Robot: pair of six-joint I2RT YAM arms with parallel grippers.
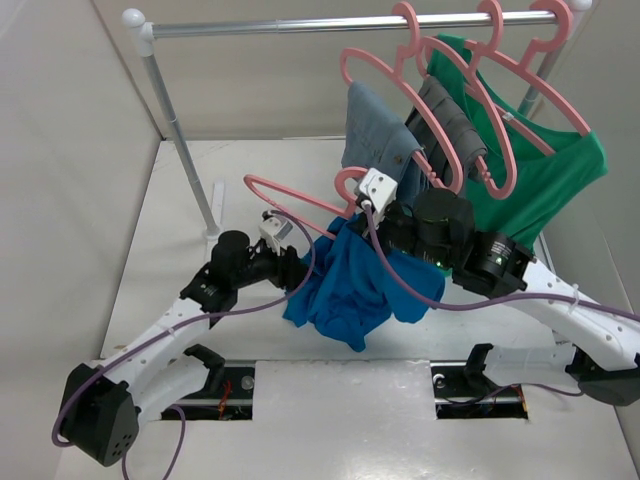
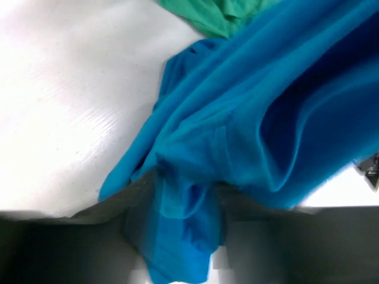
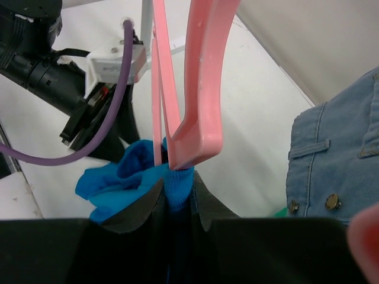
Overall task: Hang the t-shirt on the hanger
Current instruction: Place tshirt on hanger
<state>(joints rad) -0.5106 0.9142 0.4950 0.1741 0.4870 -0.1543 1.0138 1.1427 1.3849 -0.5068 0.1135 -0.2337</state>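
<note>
Right fingers (image 3: pixel 142 207): clenched on a fold of the t-shirt (image 1: pixel 350 285), with a corner of the hanger (image 3: pixel 201 89) touching that fold at the fingertips.
Left fingers (image 2: pixel 127 198): partly open at the t-shirt's other side.
T-shirt: bunched, slung between both arms above the table (image 1: pixel 170 230).
Behind: green shirt (image 1: pixel 550 170) and denim garment (image 1: pixel 375 130) on a rail (image 1: pixel 300 25).

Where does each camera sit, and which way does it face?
Top external: above, behind the bases, looking down on the table, left arm, right arm, t-shirt and hanger.
Left wrist: looks along the left gripper, partly open at the t-shirt; its fingers show.
Right wrist: looks along the right gripper, shut on the t-shirt under the hanger; the left arm shows.
Shared: all show the t-shirt.
</note>
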